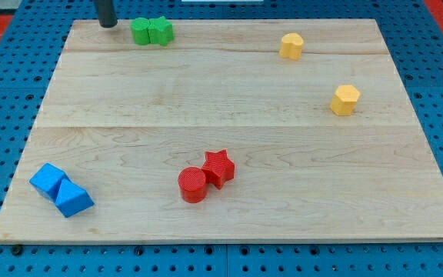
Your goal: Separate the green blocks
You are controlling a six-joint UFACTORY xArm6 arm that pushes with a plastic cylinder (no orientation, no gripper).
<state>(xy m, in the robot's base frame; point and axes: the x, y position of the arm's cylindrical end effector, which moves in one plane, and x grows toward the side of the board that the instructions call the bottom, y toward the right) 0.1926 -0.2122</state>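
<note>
My tip (108,25) stands at the worktop's (206,100) top edge, just left of two touching green blocks (151,31); no jaws show.

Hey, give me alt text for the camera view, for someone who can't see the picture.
My tip sits at the wooden board's top edge, just left of two touching green blocks. Two separate yellow blocks lie at the view's right, a red cylinder touching a red star at bottom centre, and two touching blue blocks at bottom left.
</note>
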